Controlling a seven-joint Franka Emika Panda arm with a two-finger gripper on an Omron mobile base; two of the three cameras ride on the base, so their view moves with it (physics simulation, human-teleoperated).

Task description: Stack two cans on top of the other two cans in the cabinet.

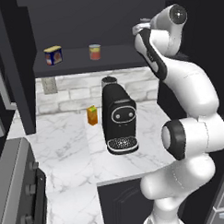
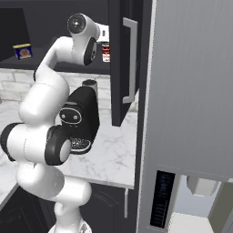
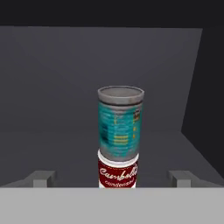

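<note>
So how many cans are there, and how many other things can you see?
Cans: 4, a blue tin, a red-orange can, and a teal can stacked on a red-and-white can, all on the cabinet shelf
Cartons: 1, orange carton
Coffee machines: 1, coffee machine
Total: 6

- Arm (image 1: 192, 101): rises from the base, folds at the elbow and reaches up and forward at shelf height.
- Wrist: at the top of the reach, hand directed forward.
- Gripper (image 3: 113, 177): jaws spread wide, holding nothing; both fingertips (image 3: 43, 177) level, one at each side.
</note>
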